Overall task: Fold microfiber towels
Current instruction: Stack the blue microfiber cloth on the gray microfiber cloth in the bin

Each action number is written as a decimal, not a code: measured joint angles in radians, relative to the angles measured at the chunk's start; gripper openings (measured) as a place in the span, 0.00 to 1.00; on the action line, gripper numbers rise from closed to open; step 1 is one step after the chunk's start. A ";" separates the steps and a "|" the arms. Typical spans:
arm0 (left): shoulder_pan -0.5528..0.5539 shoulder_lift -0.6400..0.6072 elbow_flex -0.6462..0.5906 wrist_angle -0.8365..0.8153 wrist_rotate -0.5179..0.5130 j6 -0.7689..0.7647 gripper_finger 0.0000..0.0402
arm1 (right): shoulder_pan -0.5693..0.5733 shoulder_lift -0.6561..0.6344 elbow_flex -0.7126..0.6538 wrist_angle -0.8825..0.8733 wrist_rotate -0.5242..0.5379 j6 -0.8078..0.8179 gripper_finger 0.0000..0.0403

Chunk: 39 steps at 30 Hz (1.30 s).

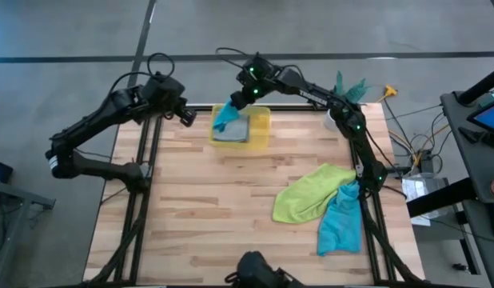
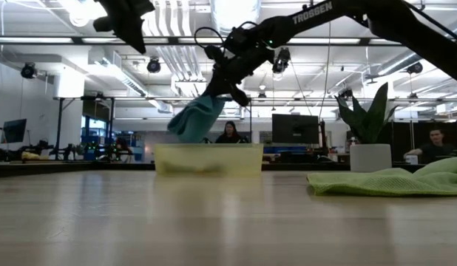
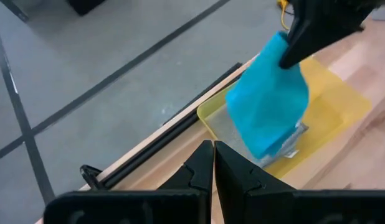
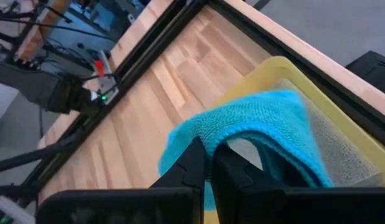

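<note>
My right gripper [image 1: 233, 102] is shut on a folded teal microfiber towel [image 3: 267, 112], which hangs over the yellow bin [image 1: 264, 120] at the table's far edge. A light grey towel [image 1: 233, 134] lies flat in that bin. A lime green towel [image 1: 311, 194] lies crumpled at the table's right, with a second teal towel [image 1: 341, 220] beside it, partly under its near edge. My left gripper [image 1: 185, 117] hovers shut, holding nothing, left of the bin by the table's far left corner. My right gripper pinches the teal towel's upper folded edge [image 4: 233, 134] between its two fingers, several layers together. The fingers slant down from the far right. The towel hangs slack below them [image 2: 195, 117], its lower end just over the bin's opening; whether it touches the grey towel I cannot tell.
A potted plant [image 2: 370, 140] stands at the table's far right corner. Black frame rails [image 1: 147, 160] run along the table's left side. Bare wood [image 1: 207, 208] spreads across the table's middle and near left. People sit in the room beyond the table.
</note>
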<state>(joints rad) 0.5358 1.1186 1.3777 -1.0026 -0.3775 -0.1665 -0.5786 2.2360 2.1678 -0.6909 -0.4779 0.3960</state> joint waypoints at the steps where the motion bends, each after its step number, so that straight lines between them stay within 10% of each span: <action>1: 0.000 -0.003 0.000 0.000 0.002 0.000 0.00 | 0.004 0.000 -0.008 0.009 0.010 0.006 0.02; 39: 0.000 -0.044 -0.051 0.002 0.038 0.043 0.00 | 0.053 0.001 -0.184 0.308 -0.019 0.133 0.02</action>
<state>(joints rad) 0.5358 1.0744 1.3270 -1.0008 -0.3397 -0.1238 -0.5255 2.2368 1.9838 -0.3829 -0.4966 0.5285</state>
